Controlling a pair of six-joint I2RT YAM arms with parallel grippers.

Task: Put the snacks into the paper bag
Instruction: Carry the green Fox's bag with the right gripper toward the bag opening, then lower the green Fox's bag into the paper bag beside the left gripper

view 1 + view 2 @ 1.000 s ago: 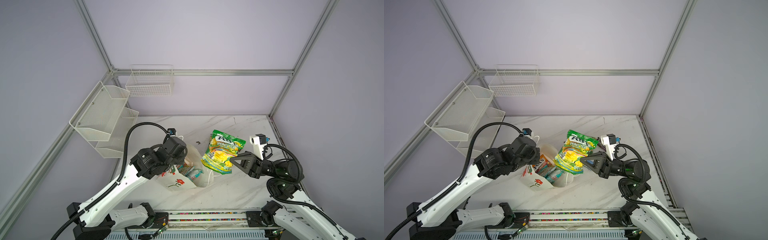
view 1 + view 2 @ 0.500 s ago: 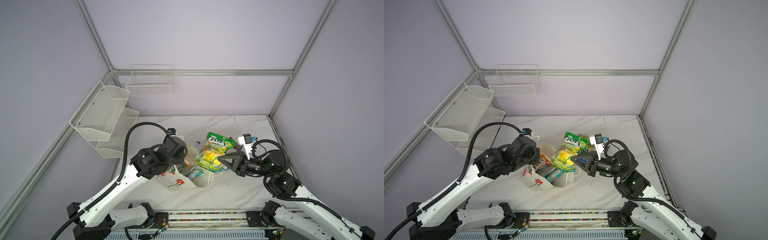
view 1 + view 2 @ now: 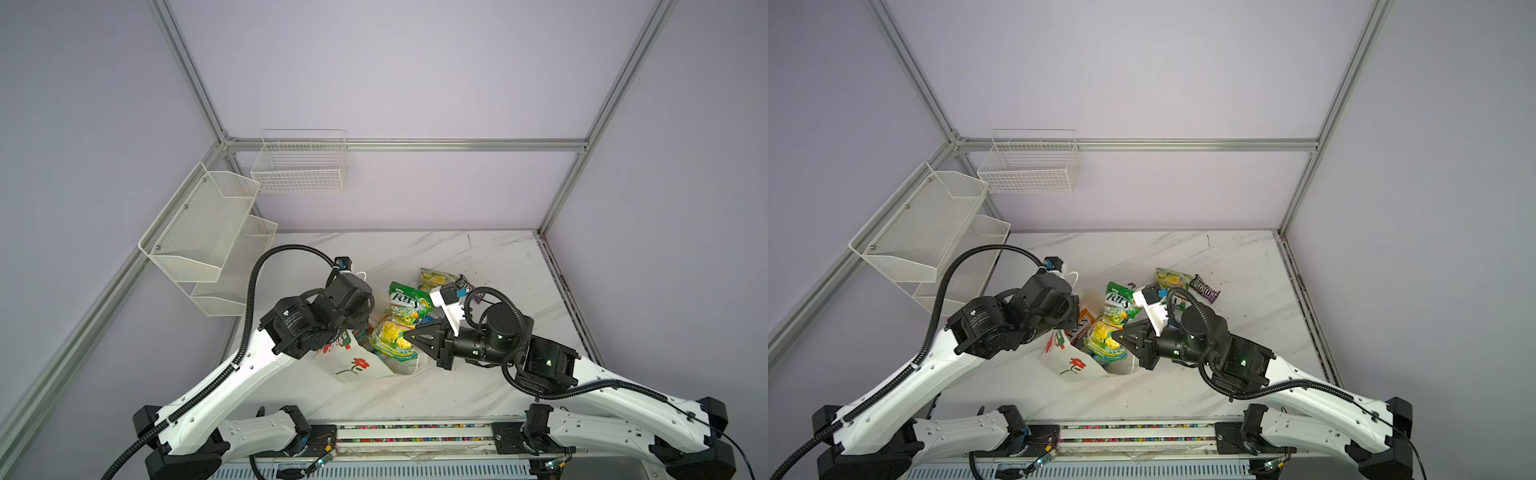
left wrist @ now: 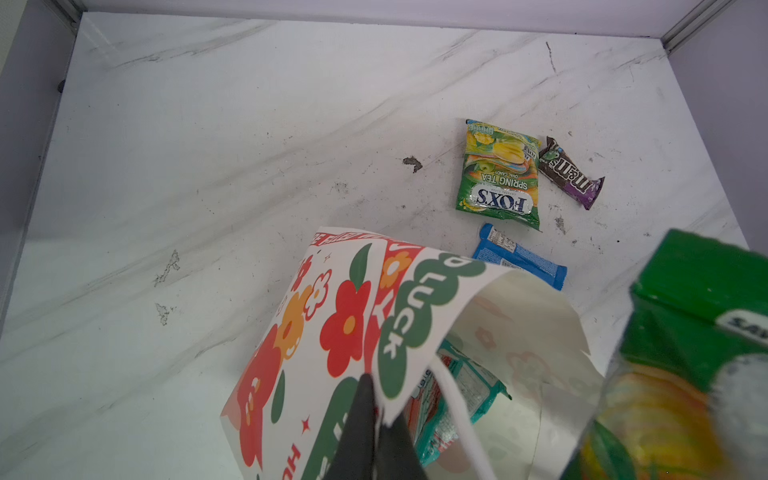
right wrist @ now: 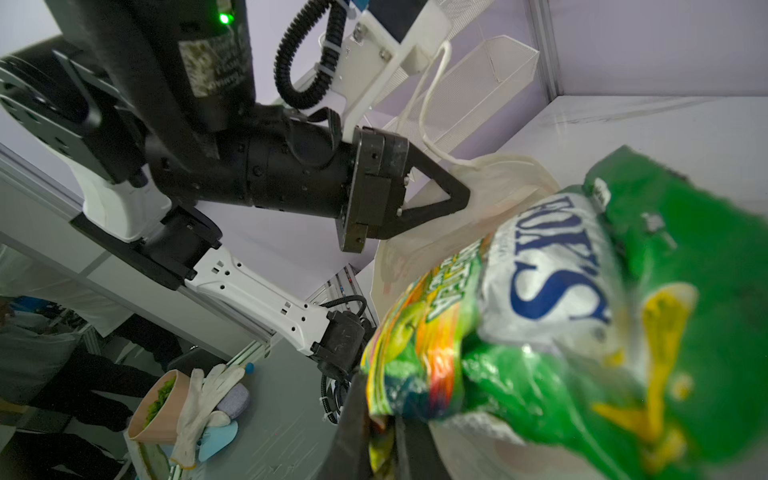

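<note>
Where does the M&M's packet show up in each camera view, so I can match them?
In a top view: M&M's packet on the table, right of centre, partly behind the right wrist camera mount.
In a top view: M&M's packet, same spot, fully visible.
Left wrist: the packet lies beyond the blue bar wrapper.
Right wrist: not in it.
Shared landmark: the green Fox's packet lying beside it on the table.
</note>
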